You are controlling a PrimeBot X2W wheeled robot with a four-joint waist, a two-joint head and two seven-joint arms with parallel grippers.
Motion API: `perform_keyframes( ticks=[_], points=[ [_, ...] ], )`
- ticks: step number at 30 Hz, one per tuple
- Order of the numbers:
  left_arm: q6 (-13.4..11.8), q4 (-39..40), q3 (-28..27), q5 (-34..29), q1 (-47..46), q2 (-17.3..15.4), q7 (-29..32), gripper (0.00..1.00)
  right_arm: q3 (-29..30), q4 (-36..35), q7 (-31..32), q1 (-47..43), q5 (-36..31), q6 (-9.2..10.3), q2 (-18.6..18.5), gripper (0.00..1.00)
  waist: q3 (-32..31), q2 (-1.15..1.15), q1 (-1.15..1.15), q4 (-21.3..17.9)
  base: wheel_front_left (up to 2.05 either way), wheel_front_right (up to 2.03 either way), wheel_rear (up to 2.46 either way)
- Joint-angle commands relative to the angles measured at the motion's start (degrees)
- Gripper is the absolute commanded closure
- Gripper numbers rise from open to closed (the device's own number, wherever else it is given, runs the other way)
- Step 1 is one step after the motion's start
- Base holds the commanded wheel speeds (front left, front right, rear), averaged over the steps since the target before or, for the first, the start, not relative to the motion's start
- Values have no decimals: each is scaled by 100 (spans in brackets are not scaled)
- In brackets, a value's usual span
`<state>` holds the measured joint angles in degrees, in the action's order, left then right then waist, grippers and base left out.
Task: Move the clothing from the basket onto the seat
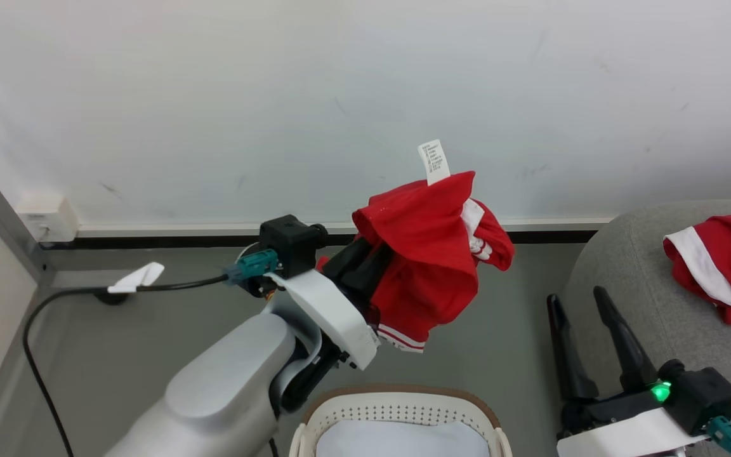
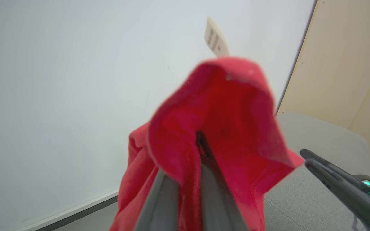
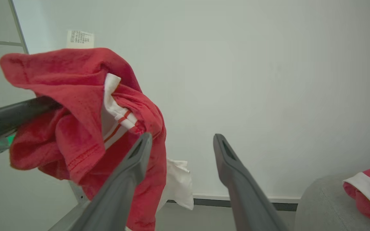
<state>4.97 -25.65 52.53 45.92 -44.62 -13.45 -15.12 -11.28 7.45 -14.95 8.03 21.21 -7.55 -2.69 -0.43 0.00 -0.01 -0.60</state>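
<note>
One red garment (image 1: 721, 260) already lies on the sofa (image 1: 632, 279), out at three o'clock. The left pincer (image 1: 375, 263) is clamped on a second red garment (image 1: 429, 254), holding it in the air beyond the basket (image 1: 397, 406) at six o'clock, short of the sofa. The right pincer (image 1: 576, 296) hangs spread apart and empty by the sofa's edge. Only a white cloth (image 1: 403, 441) shows in the basket, so this carry looks like the last.
</note>
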Motion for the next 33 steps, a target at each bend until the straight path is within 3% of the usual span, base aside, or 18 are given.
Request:
perform_keyframes(
  ticks=[1,18,33],
  points=[
    [-52,140,-53,-84,-28,-63,-3,100,-89,47,-13,-53,47,13,-15,0,-22,0,1,-2,0,0,0],
    [-227,578,26,-22,205,-162,76,100,-480,458,-13,117,-115,13,-16,0,-52,0,1,15,0,0,0],
    [-105,448,346,-10,428,100,96,100,-940,1493,-1,1016,-517,13,-283,0,40,0,1,443,0,0,0]
  ],
)
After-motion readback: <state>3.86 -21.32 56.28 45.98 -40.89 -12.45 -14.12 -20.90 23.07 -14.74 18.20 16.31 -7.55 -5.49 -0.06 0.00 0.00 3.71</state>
